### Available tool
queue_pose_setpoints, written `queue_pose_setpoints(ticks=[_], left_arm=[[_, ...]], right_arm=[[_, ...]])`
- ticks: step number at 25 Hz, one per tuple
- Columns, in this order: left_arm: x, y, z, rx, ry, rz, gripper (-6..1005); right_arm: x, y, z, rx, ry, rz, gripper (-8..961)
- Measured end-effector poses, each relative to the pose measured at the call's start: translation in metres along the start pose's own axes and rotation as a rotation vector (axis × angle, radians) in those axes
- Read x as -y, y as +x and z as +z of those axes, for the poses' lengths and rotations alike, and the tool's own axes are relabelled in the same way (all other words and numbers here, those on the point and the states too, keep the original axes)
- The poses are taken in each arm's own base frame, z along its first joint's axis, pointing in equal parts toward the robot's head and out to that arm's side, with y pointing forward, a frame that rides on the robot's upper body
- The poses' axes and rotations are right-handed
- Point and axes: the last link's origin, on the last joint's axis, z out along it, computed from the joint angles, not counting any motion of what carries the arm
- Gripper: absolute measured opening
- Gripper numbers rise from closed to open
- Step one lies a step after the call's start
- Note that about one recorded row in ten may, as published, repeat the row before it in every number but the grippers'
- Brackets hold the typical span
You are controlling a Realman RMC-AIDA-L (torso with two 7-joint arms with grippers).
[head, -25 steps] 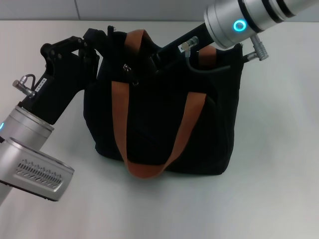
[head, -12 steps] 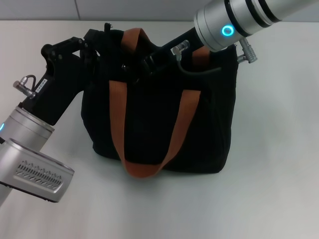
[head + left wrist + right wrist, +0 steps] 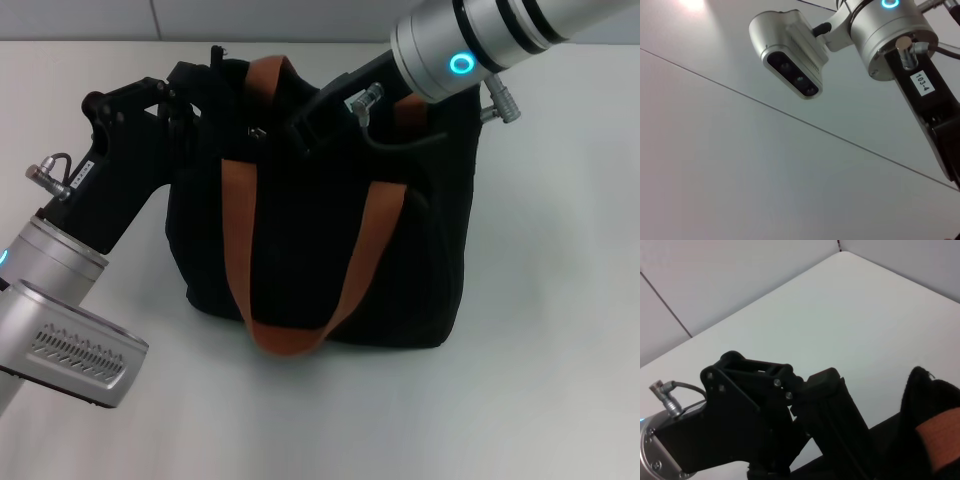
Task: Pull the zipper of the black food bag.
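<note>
The black food bag (image 3: 310, 250) stands on the white table with its rust-orange handles (image 3: 240, 230) draped down the front. It also shows in the right wrist view (image 3: 932, 395). The small silver zipper (image 3: 256, 132) sits on the bag's upper front, left of centre. My left gripper (image 3: 195, 90) is shut on the bag's top left corner. It also shows in the right wrist view (image 3: 840, 405). My right gripper (image 3: 298, 128) lies across the bag's top, its tip just right of the zipper and dark against the fabric.
The white table (image 3: 560, 300) surrounds the bag. My left arm (image 3: 70, 300) fills the near left. My right arm (image 3: 470, 50) crosses in from the upper right. The left wrist view shows only the right arm's wrist, its camera (image 3: 790, 65), part of its gripper and wall.
My right gripper moved left along the bag's top, then back slightly. The bag's top shifted left with it. The zipper tab sits higher and a little farther left. The left arm held still.
</note>
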Motion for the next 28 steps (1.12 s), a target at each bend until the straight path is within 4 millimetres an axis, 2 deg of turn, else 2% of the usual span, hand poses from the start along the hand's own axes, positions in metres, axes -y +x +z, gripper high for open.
queue_pose_setpoints(ticks=[7, 28], left_arm=[[0.0, 0.0, -0.001, 0.002, 0.0, 0.0, 17], [0.0, -0.001, -0.001, 0.009, 0.001, 0.0, 17]], right_arm=[[-0.002, 0.003, -0.005, -0.023, -0.017, -0.027, 0], [0.003, 0.017, -0.016, -0.087, -0.016, -0.026, 1]])
